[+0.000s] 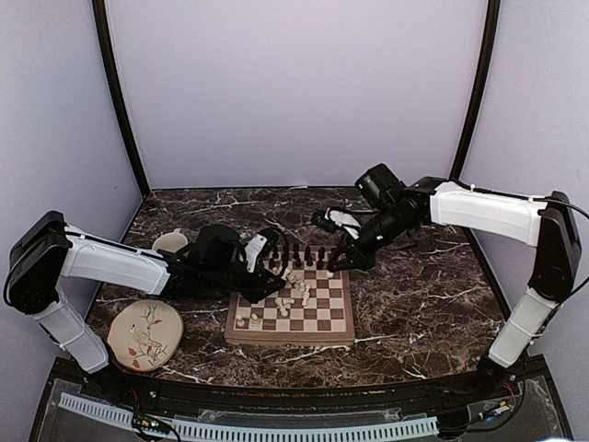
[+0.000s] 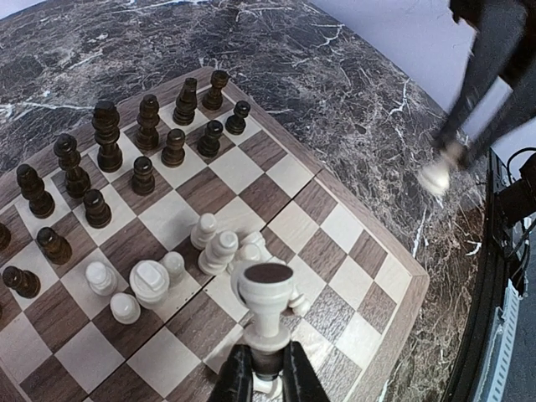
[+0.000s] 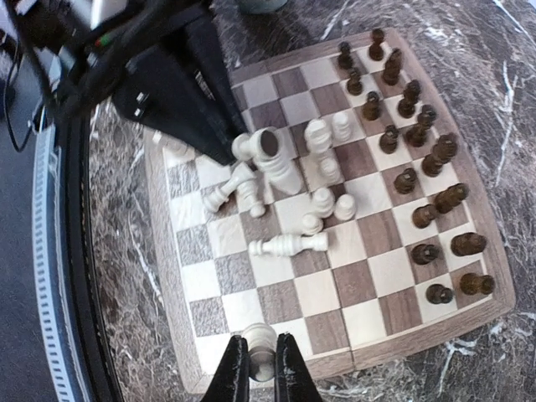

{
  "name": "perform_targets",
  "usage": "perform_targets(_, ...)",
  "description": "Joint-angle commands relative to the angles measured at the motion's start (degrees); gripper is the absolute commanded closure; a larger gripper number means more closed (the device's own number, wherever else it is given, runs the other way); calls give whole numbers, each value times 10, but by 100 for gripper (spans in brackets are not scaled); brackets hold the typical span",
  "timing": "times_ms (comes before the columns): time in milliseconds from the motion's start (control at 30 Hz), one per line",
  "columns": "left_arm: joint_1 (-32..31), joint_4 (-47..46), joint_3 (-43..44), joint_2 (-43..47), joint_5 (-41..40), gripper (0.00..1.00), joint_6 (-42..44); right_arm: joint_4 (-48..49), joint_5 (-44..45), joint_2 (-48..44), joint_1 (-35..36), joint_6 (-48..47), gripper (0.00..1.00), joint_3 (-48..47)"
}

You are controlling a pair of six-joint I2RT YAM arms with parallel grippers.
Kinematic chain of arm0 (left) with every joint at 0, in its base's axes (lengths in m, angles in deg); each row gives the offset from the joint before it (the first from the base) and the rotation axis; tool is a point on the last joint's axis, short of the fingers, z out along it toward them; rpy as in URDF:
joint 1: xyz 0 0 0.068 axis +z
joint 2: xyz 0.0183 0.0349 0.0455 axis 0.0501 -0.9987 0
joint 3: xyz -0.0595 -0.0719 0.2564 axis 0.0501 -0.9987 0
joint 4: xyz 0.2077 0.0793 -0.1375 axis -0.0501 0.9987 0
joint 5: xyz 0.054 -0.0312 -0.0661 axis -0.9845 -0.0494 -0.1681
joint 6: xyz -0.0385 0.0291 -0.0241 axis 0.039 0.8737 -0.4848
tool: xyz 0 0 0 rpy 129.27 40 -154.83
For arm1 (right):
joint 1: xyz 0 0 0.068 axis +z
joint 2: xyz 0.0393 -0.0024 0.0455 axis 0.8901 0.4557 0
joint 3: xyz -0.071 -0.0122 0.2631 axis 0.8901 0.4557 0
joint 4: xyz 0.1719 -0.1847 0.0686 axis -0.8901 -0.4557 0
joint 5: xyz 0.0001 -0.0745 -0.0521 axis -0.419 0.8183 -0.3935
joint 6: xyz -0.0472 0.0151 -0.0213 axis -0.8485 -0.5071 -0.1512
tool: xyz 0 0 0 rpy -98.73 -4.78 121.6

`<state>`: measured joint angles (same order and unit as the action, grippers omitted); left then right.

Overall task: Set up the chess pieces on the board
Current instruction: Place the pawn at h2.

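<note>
left claw (image 2: 266,375) clamped on tall cream-white wooden piece (image 2: 266,293); right claw (image 3: 258,370) clamped on small cream-white wooden pawn (image 3: 259,338), 1 o'clock corner of checkered wooden board (image 1: 322,324).

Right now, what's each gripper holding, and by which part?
Left gripper: tall cream piece, dark base up, pinched near its head. Right gripper: small cream piece, by its sides.

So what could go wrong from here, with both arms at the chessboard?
The left gripper holds a white piece just over a crowd of loose white pieces; lowering it could topple them. The right gripper, carrying a second white piece, works close by, so the arms might bump.
</note>
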<state>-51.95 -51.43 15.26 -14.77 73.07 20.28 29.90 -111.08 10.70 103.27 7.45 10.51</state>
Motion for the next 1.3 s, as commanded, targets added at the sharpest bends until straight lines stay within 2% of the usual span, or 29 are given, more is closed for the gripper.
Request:
perform_targets(0, 2, -13, -8, -1, -1, 100, -9, 28, 107, -42, 68, -70, 100, 62)
perform_targets(200, 4, -18, -12, -4, 1, 100, -19, 38, 186, -63, 141, -107, 100, 120)
perform_targets(433, 4, -25, -17, -4, 7, 100, -23, 63, 281, -23, 150, -94, 100, 117)
perform_targets(833, 4, -20, -23, 4, 6, 100, -22, 52, 238, 15, 149, -81, 99, 112)
perform_targets(1267, 4, -24, -27, 7, 8, 100, -25, 66, 249, 24, 142, -77, 95, 112)
